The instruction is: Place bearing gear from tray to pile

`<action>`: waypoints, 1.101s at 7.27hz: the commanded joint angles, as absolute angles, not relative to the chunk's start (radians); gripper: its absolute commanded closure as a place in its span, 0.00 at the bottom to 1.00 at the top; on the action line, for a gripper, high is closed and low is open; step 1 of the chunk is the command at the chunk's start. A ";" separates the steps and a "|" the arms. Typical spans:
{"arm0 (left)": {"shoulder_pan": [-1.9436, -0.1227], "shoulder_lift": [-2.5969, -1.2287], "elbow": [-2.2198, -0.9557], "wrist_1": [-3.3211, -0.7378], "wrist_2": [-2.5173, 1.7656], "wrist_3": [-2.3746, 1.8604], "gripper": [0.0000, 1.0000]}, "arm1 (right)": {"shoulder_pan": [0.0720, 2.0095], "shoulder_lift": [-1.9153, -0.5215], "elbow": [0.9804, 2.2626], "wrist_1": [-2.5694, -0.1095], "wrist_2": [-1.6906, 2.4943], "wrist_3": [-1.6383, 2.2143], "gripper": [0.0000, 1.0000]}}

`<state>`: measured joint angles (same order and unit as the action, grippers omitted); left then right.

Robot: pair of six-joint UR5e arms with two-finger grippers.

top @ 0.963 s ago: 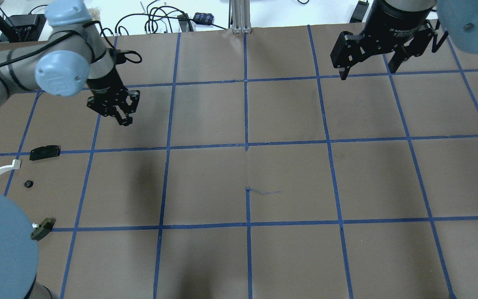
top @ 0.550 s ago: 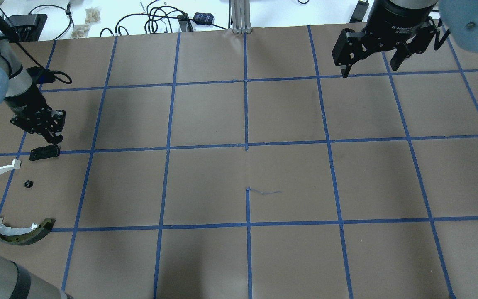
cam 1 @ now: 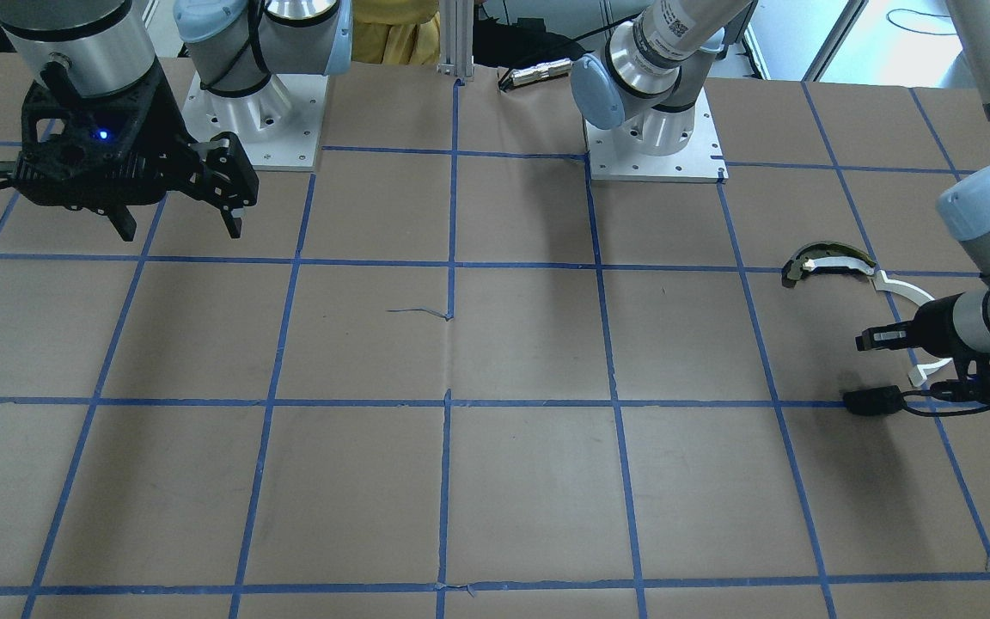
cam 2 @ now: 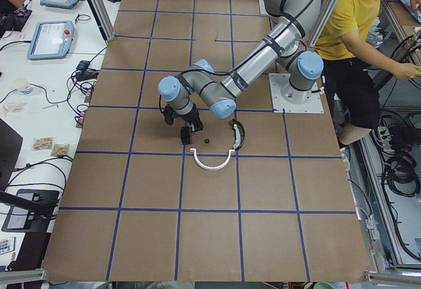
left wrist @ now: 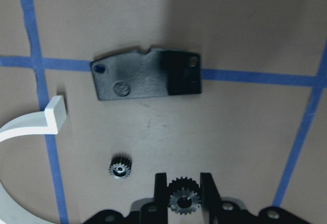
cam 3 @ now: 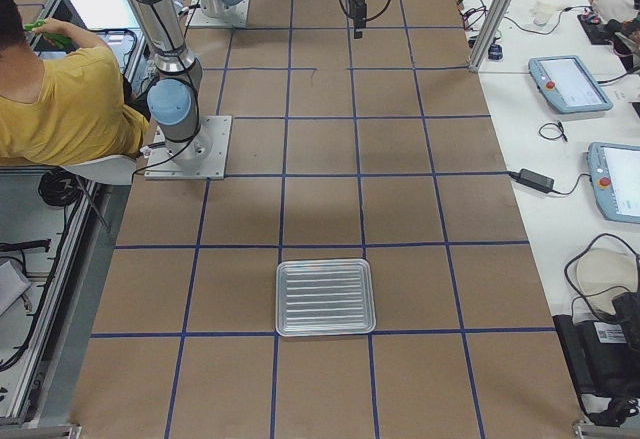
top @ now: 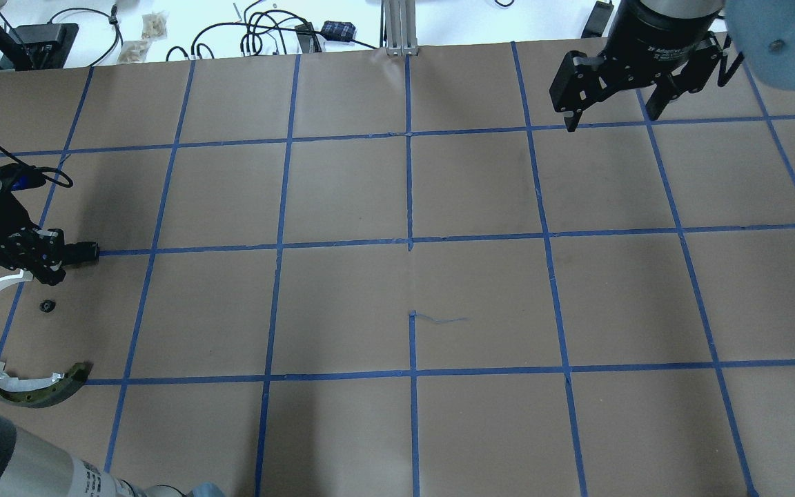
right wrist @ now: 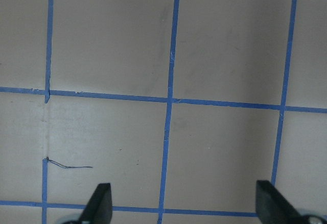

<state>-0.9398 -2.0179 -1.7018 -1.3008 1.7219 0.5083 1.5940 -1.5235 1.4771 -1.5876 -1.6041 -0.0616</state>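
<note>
The left claw (left wrist: 184,182) pinches the small toothed grey metal bearing gear (left wrist: 184,200) over the brown paper counter (left wrist: 245,132), near the pile's flat black plate (left wrist: 145,74). Best lower gently, then release beside the other small gear (left wrist: 120,170). The right claw (top: 610,117) hangs wide and empty.

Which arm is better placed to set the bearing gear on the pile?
Left. The left tool grips the bearing gear above the pile, beside the black plate and white strip. The right tool hangs open and empty across the table.

Black plate (top: 85,252) fully in sight near left claw (top: 51,264), white strip (left wrist: 30,127) cut by wrist view's edge
</note>
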 commanded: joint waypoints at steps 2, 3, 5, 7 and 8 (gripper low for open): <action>-0.934 -2.051 -1.724 -1.273 1.766 0.508 1.00 | 1.594 -1.522 1.477 -1.589 -1.605 -0.063 0.00; -0.934 -2.065 -1.726 -1.247 1.767 0.508 1.00 | 1.594 -1.523 1.477 -1.589 -1.605 -0.063 0.00; -0.913 -2.069 -1.727 -1.244 1.798 0.508 1.00 | 1.594 -1.523 1.483 -1.589 -1.605 -0.055 0.00; -0.911 -2.074 -1.729 -1.246 1.801 0.509 1.00 | 1.594 -1.523 1.483 -1.591 -1.605 -0.061 0.00; -0.911 -2.069 -1.729 -1.249 1.802 0.511 1.00 | 1.594 -1.523 1.483 -1.591 -1.605 -0.063 0.00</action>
